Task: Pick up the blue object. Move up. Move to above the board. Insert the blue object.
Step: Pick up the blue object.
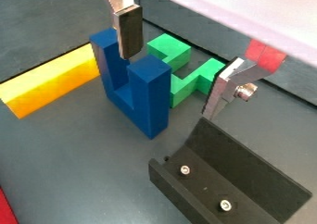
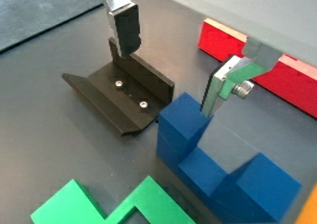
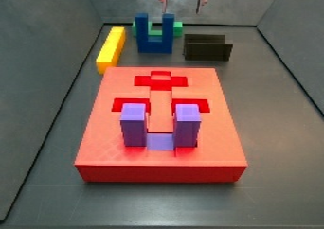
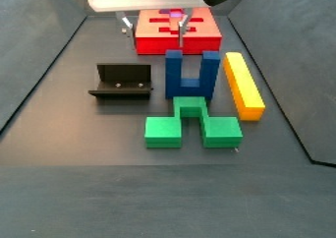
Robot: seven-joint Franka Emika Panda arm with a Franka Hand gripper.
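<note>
Hovering just above the blue block, the claw is spread wide and pinches nothing; both fingers are clear of the prongs. The block stands upright on the bench, prongs up. A green block lies just behind it, a yellow bar beside, the fixture near. The red board lies well apart, carrying a purple block.

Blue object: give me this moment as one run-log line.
phase: pre-grasp | gripper: open, above blue object | blue object: on floor | board: slot free
</note>
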